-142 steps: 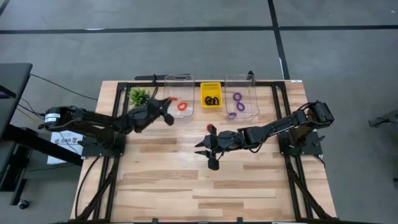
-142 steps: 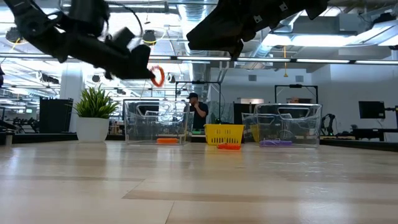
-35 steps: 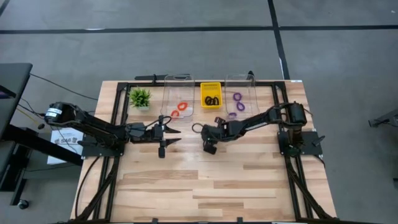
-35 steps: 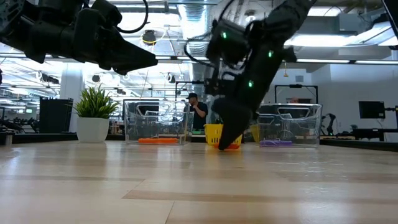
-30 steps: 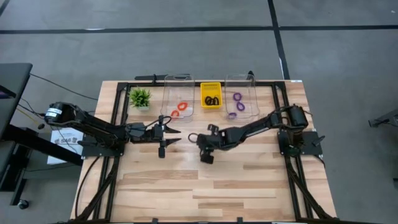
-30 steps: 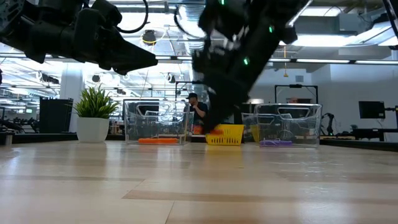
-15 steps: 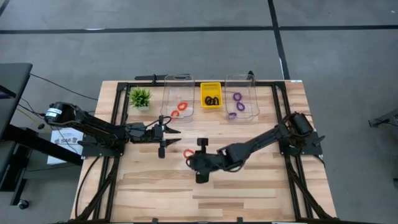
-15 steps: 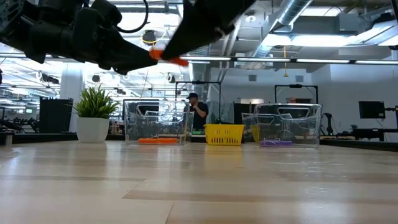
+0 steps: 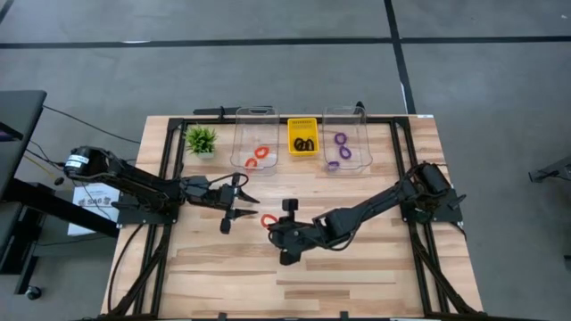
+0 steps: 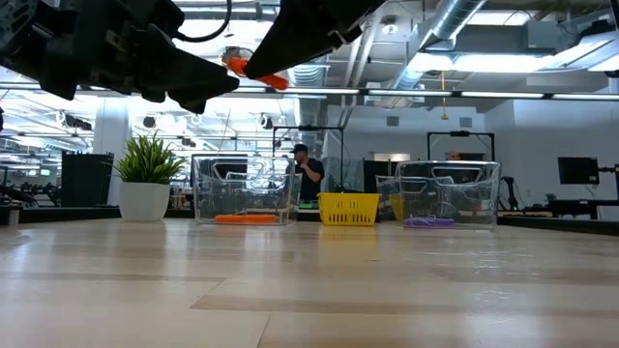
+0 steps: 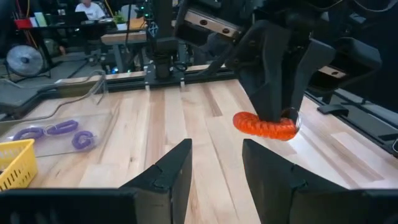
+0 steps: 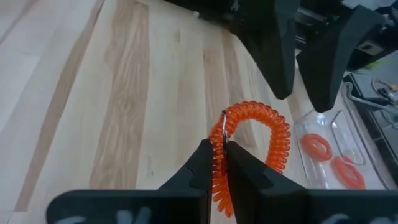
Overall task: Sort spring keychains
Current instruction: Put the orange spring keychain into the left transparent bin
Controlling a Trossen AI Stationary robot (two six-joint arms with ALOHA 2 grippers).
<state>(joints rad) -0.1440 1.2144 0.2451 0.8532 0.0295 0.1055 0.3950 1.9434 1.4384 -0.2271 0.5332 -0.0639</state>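
My right gripper (image 9: 274,226) is shut on a red spring keychain (image 9: 268,220) above the middle of the table; it shows high up in the low view (image 10: 257,72). My left gripper (image 9: 237,210) stands open just left of it, its fingers pointing at the keychain (image 11: 264,126) without touching. More red keychains (image 9: 257,154) lie in the left clear bin (image 9: 256,114). Black ones (image 9: 304,143) lie in the yellow basket (image 9: 302,123), and purple ones (image 9: 339,150) in the right clear bin (image 9: 359,135). My right gripper pinches one side of the keychain's coil, by its metal ring (image 12: 219,144), between its two fingers (image 12: 204,163). The fingers point toward the table's left and a little toward the far edge. The rest of the loop (image 12: 273,134) stands out beyond the fingertips, lifted clear of the table.
A small green plant (image 9: 200,138) in a white pot stands at the far left, beside the red bin. The three containers line the far edge. Bare wood (image 9: 357,276) lies toward the near edge. A person (image 10: 306,174) stands in the room behind.
My right gripper has gone from in front of the yellow basket toward the near left and up, carrying the red keychain off the table to just before my left gripper's fingers. My left gripper has swung toward the near edge and opened.
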